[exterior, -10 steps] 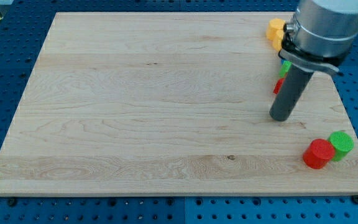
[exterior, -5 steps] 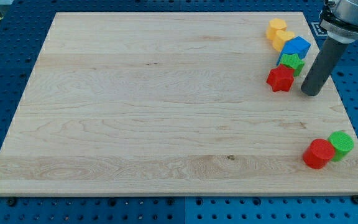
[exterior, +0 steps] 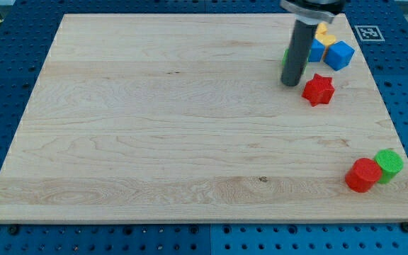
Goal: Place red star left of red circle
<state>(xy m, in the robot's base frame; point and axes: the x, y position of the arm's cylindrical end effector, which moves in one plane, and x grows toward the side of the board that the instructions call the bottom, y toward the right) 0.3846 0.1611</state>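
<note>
Tip point(exterior: 290, 84) down on wooden counter point(exterior: 154, 127), just left of red star point(exterior: 319, 90), apart from it. No tool present, only a rod. Red circle point(exterior: 363, 176) well below, touching green circle point(exterior: 389, 163). Blue blocks point(exterior: 333, 54) above star.

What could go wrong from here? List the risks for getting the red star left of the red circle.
1. My tip sits at the red star's upper left, so a push from here would likely drive it toward the view's right, not to the red circle's left.
2. The green cylinder touches the red circle; a hard arrival could shift both.
3. The blue blocks lie close above the star, so repositioning could knock them.
</note>
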